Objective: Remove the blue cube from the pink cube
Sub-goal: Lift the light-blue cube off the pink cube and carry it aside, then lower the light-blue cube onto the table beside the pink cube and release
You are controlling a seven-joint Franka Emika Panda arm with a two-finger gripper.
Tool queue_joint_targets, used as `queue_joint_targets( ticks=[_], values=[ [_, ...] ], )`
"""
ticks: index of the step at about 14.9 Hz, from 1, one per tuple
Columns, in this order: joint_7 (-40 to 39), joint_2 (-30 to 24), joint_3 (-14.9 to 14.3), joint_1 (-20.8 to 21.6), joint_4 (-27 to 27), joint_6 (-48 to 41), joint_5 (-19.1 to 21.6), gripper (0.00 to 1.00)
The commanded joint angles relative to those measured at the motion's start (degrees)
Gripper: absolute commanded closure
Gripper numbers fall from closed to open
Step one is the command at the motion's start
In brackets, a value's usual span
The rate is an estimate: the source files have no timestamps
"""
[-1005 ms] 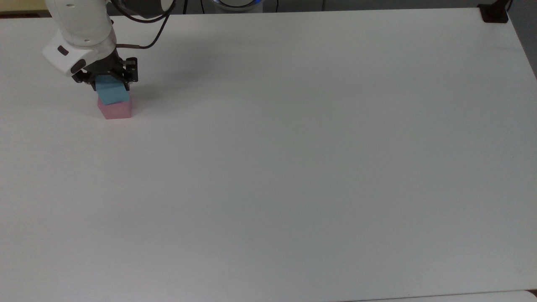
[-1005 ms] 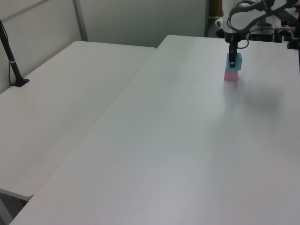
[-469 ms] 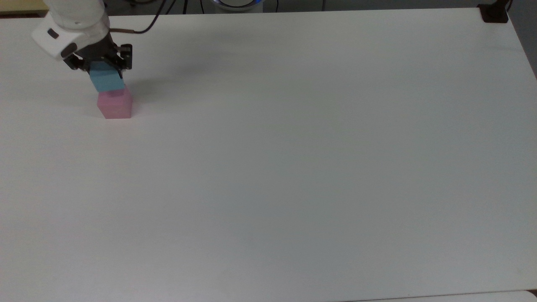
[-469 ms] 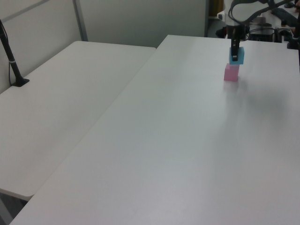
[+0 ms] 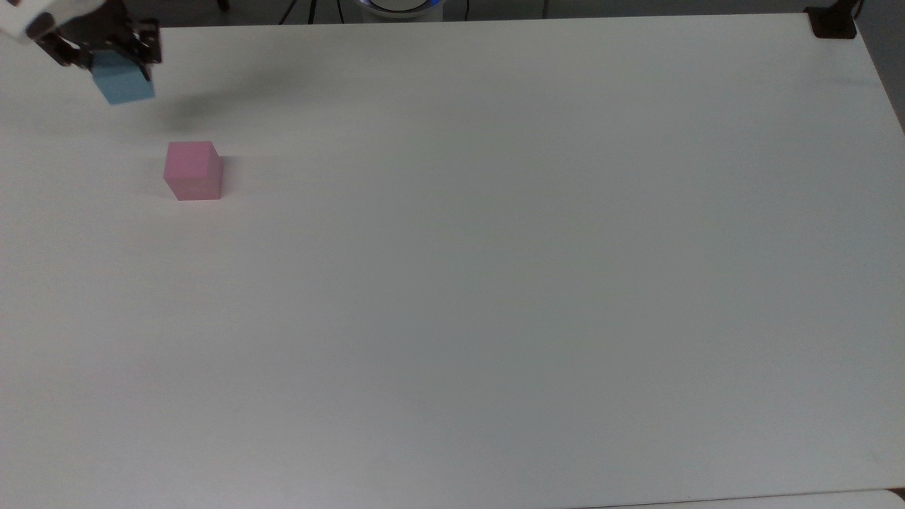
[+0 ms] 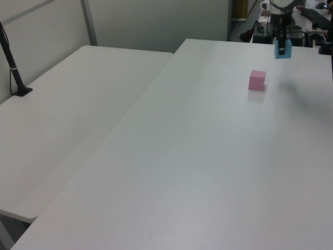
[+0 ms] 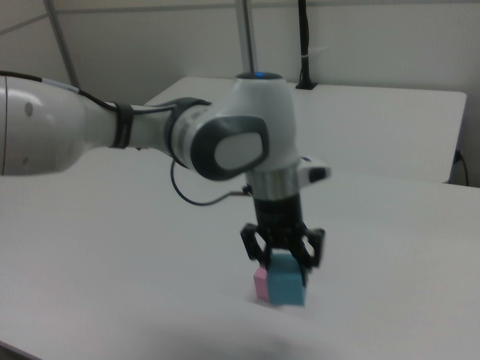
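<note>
Jaws pinching the blue cube (image 5: pixel 124 85), my gripper (image 5: pixel 120 67) has lifted it clear toward the table's (image 5: pixel 495 283) far-left corner, leaving the pink cube (image 5: pixel 193 170) bare.

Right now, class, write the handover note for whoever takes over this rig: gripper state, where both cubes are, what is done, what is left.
Gripper: shut on the blue cube, held in the air up-left of the pink cube in the top view.
Pink cube: alone on the white table, top bare.
Done: blue cube is off the pink cube.
Left: set it down on the table, apart from the pink cube, and release.
</note>
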Motion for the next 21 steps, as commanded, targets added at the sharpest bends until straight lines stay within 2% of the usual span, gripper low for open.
queue_joint_targets(
  ticks=[1,5,8,14,17,18,19,20,21],
  values=[
    [-6.7,-0.7,-4.6,-0.8,-2.0,2.8,1.8,0.65],
    [-11.3,2.1,-9.2,-1.0,-4.0,13.6,9.7,0.65],
    [-11.5,5.6,-9.5,-2.1,-3.9,19.5,14.5,0.65],
    [-12.0,12.4,-9.5,-3.0,-3.6,22.9,15.9,0.65],
    [-12.0,13.6,-9.5,-3.5,-3.7,25.1,16.7,0.65],
    [-12.0,13.6,-9.6,-3.5,-3.6,25.1,16.6,0.55],
    [-12.0,13.5,-9.6,-3.7,-3.5,25.0,16.7,0.29],
    [-12.2,13.4,-9.6,-4.0,-3.5,25.1,16.6,0.12],
    [-12.2,13.4,-9.6,-4.0,-3.5,25.2,16.6,0.06]
  ],
)
